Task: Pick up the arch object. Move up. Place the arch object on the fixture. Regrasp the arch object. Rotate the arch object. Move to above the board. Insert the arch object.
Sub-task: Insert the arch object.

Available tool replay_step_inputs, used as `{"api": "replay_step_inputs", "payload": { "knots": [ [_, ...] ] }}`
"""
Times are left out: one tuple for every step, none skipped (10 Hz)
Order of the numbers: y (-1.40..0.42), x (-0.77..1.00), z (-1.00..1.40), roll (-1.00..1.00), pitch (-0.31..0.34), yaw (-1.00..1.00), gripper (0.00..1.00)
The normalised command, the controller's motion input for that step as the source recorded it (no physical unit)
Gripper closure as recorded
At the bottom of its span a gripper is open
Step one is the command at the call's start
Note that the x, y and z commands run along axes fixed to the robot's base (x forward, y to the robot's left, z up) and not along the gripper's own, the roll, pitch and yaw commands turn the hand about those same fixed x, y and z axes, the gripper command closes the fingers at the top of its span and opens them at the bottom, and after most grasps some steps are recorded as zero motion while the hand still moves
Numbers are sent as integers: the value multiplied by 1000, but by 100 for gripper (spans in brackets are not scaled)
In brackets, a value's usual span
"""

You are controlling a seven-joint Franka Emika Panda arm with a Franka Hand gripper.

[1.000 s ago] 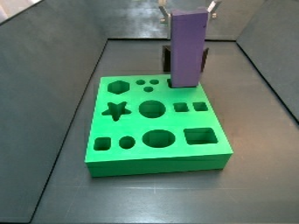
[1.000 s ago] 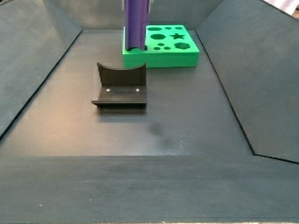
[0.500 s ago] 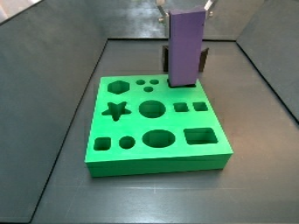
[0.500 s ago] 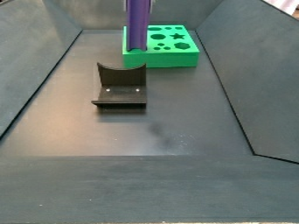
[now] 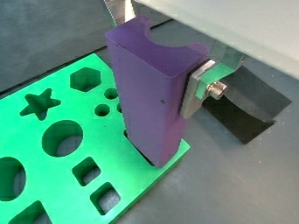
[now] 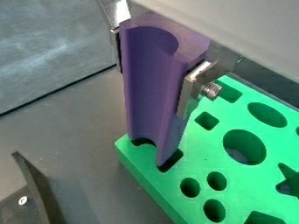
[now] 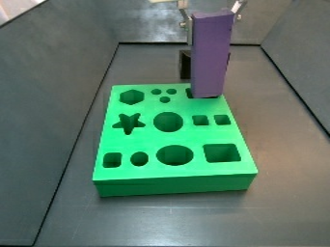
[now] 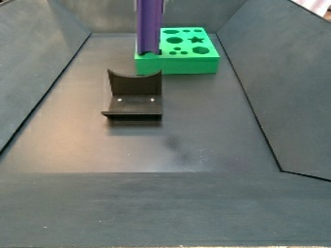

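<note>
My gripper is shut on the upper end of the purple arch object, which stands upright with its notch end up. Its lower end is over a slot at the green board's far edge, as both wrist views show. The silver fingers clamp its sides. In a side view the arch object is over the board's near-left corner. The dark fixture stands apart in front of the board, empty.
The board has star, hexagon, round and square holes. Dark walls enclose the grey floor. The fixture also shows in the wrist views.
The arch object and gripper have shifted slightly to the right at the board's far edge. The fixture has not moved, but the board has slid slightly.
</note>
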Motion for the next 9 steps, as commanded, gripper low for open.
{"api": "replay_step_inputs", "payload": {
  "knots": [
    [3,183,-211,374,253,166,100],
    [0,240,-326,304,274,111,100],
    [0,246,-517,231,234,0,100],
    [-100,163,-434,219,121,0,100],
    [-111,137,-377,203,91,0,100],
    [-106,54,-180,79,0,0,100],
    [-69,14,0,59,0,0,100],
    [0,23,0,31,24,0,100],
    [0,60,0,20,14,0,100]
  ]
}}
